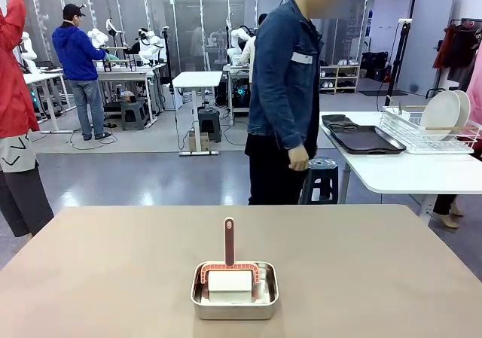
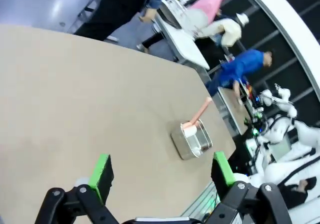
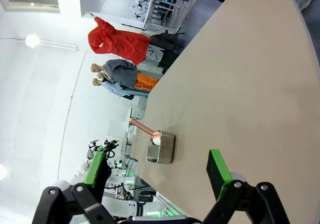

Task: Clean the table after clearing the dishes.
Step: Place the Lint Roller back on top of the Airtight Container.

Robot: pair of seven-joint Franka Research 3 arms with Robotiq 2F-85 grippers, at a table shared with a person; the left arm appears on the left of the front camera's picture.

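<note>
The tan table [image 1: 376, 263] carries a small steel pan [image 1: 235, 293] near its front middle. In the pan lies a white scrubbing pad with a reddish handle [image 1: 229, 240] pointing toward the far side. The dishes, white plates [image 1: 443, 114], stand in a wire rack on a white side table, next to dark trays [image 1: 361, 137]. In the left wrist view my left gripper [image 2: 162, 168] hangs open above the table [image 2: 75, 94], a little short of the pan [image 2: 192, 141]. The right wrist view shows my right gripper [image 3: 156, 166] open too, the pan [image 3: 161, 149] beyond it.
A person in a denim jacket [image 1: 282, 89] stands at the far side between the two tables, one hand [image 1: 299, 157] hanging down. The white side table [image 1: 399, 172] stands at the back right. Other people are farther off.
</note>
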